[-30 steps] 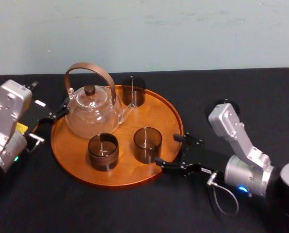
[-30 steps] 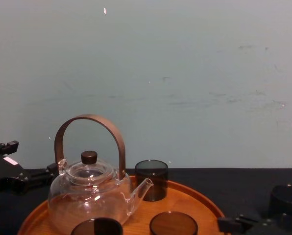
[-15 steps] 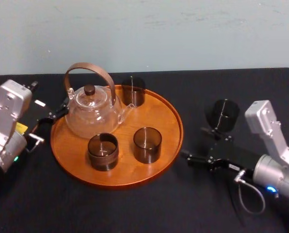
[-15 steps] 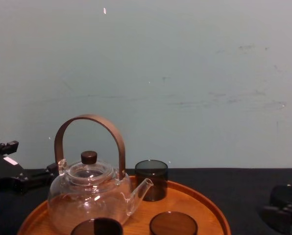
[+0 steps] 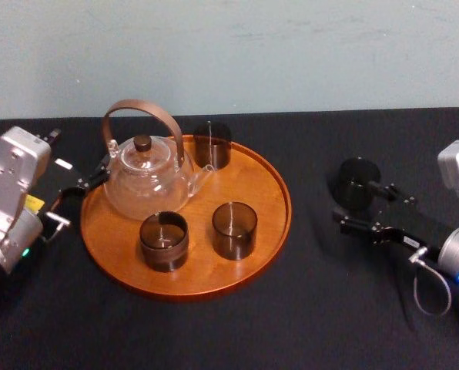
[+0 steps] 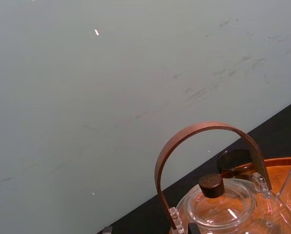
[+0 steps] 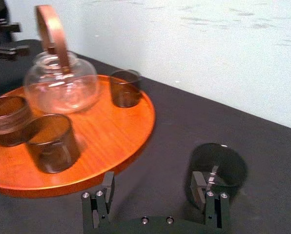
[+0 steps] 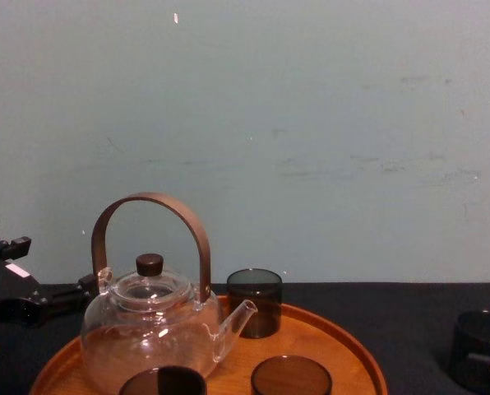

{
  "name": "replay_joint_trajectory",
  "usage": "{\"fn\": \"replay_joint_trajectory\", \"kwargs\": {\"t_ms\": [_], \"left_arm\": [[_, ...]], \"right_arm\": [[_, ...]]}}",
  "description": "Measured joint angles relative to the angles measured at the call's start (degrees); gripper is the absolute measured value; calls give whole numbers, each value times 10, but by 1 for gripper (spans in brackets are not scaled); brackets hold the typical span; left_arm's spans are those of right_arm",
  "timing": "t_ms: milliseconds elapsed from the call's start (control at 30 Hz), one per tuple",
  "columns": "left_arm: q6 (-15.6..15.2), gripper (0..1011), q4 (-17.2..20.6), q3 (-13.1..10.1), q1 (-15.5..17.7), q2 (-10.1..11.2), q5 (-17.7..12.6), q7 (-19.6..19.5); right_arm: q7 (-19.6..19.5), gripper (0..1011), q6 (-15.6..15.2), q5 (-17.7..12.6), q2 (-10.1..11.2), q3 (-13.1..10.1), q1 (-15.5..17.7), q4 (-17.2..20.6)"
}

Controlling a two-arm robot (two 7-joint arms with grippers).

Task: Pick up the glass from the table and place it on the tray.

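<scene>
Your right gripper (image 5: 358,204) has pulled away from the tray (image 5: 245,185), where it sat at the rim a second ago, and swung out toward the desk's (image 5: 306,324) right edge to line up on the last loose glass (image 5: 356,181). Its fingers (image 7: 100,201) are spread wide and hold nothing. The glass stands upright on the bare desk top near the right edge, well apart from the tray. In the right wrist view it sits just beyond one finger, not centred in the gap. The gripper is low and just beside the glass, not yet around it. Judged from this, you have finished one delivery and started the approach for the next pick. You will likely need a small sideways correction before you advance and close, or that finger could nudge the glass over. The tray, left of centre on the desk, already carries a glass teapot (image 5: 147,179) and three other glasses (image 5: 234,229), with open wood on the side nearest the right edge. Your left gripper (image 5: 79,183) sits parked by the tray's left rim.
</scene>
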State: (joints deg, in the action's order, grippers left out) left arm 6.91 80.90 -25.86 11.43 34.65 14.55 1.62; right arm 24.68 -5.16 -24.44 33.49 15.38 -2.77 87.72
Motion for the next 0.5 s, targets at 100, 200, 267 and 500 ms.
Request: {"fn": "replay_joint_trajectory", "kwargs": {"t_ms": [100, 200, 267, 500], "left_arm": [[0, 1001, 0, 0, 0, 0, 0, 0], [0, 1001, 0, 0, 0, 0, 0, 0], [0, 1001, 0, 0, 0, 0, 0, 0], [0, 1001, 0, 0, 0, 0, 0, 0]], "right_arm": [[-2, 1002, 0, -2, -2, -6, -3, -9], [-7, 1002, 0, -4, -6, -14, -10, -24], [-11, 1002, -1, -4, -10, -18, -17, -39], [-22, 1002, -6, 0, -27, -24, -52, -93]]}}
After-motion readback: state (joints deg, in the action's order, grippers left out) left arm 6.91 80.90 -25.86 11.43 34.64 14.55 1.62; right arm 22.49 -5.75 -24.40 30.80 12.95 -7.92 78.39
